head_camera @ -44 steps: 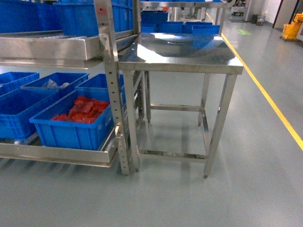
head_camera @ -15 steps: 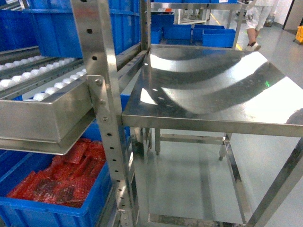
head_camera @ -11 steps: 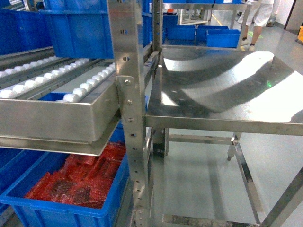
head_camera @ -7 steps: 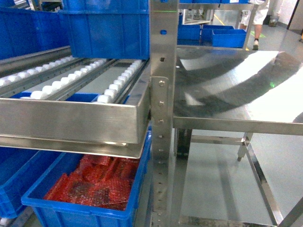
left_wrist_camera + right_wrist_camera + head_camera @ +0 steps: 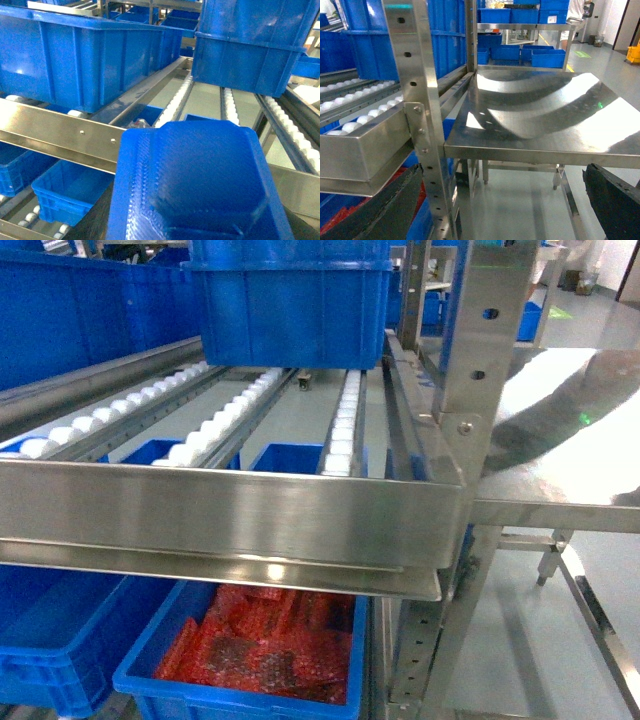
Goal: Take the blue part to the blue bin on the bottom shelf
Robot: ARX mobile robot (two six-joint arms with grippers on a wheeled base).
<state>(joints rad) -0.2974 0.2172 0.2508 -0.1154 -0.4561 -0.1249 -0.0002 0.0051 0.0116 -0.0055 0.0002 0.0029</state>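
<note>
The blue part (image 5: 200,180) fills the lower half of the left wrist view, held up in the air close to the camera. My left gripper (image 5: 200,215) is shut on it, with its fingers hidden behind the part. Below and to the left, an empty blue bin (image 5: 70,192) sits on the bottom shelf (image 5: 30,220) with its white rollers. In the head view an empty blue bin (image 5: 60,640) shows under the steel rail, and neither gripper appears there. My right gripper (image 5: 500,210) hangs open beside the rack post, nothing between its black fingers (image 5: 615,200).
A roller shelf level (image 5: 250,510) with a steel front rail crosses the head view, with blue crates (image 5: 290,300) on it. A bin of red parts (image 5: 260,650) sits beneath. A steel table (image 5: 545,120) stands right of the rack post (image 5: 420,100).
The head view has swung left and closer to the rack. The steel table has slid to the right edge, and the roller shelf and the bins below now fill the frame.
</note>
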